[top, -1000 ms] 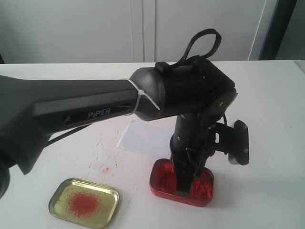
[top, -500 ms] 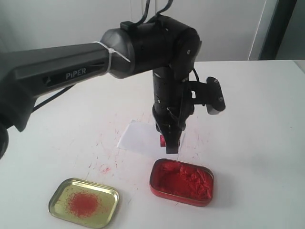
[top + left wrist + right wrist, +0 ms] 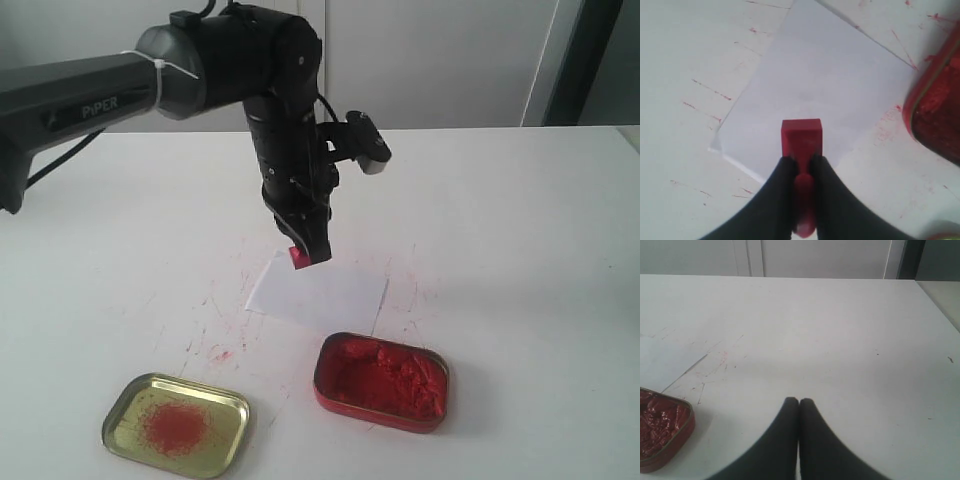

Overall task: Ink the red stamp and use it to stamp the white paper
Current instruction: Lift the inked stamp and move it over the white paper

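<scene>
- Stamp [image 3: 801,137] clamped in L gripper [image 3: 801,162]: both black fingers [image 3: 782,185] pinch its handle, and the blocky red base sticks out past the tips.
- L gripper points down at the table [image 3: 520,250]. Its wrist is stacked above it, and the arm [image 3: 90,90] comes in from the exterior view's left side.
- Paper [image 3: 330,290] lies flat right under L gripper. The stamp base is over the sheet, near one corner rather than mid-sheet.
- The base hangs well above the paper, not touching it.
- Sheet looks plain white around the stamp in the wrist view.
- Red tin [image 3: 380,380] sits off to L gripper's side, nearer the exterior cam. It is just beside the paper's edge, apart from the stamp, and full of lumpy red paste.
- Gold tin [image 3: 175,425] is well apart from L gripper, farther off than the red tin, w/ a red smear in its middle.
- Table near the paper is speckled w/ thin red streaks.
- R gripper [image 3: 799,402]: fingertips pressed together w/ nothing between, high over bare table. The red tin is off to one side of it, and a paper corner shows beyond the tin.
</scene>
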`<act>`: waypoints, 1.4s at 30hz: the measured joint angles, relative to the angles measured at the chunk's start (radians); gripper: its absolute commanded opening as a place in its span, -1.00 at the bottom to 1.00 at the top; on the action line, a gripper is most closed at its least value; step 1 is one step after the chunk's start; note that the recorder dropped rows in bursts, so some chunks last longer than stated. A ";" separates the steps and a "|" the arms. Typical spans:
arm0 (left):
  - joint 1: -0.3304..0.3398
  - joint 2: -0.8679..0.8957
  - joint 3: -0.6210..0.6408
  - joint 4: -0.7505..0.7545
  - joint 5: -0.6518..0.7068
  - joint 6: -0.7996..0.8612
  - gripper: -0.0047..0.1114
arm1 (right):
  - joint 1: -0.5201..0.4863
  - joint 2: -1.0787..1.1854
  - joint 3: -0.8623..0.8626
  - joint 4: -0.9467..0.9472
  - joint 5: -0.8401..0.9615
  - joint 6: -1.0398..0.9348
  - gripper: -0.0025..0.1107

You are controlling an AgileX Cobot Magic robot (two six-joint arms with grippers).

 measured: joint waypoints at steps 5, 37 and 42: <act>0.048 0.000 0.000 -0.054 -0.017 -0.036 -0.92 | 0.000 0.000 0.000 0.000 0.000 0.000 -0.96; 0.033 0.094 -0.002 -0.071 -0.067 -0.321 -0.92 | 0.000 0.000 0.000 0.000 0.000 0.001 -0.96; 0.033 0.096 -0.002 -0.071 -0.086 -0.339 -0.92 | 0.000 0.000 0.000 0.000 0.000 0.001 -0.96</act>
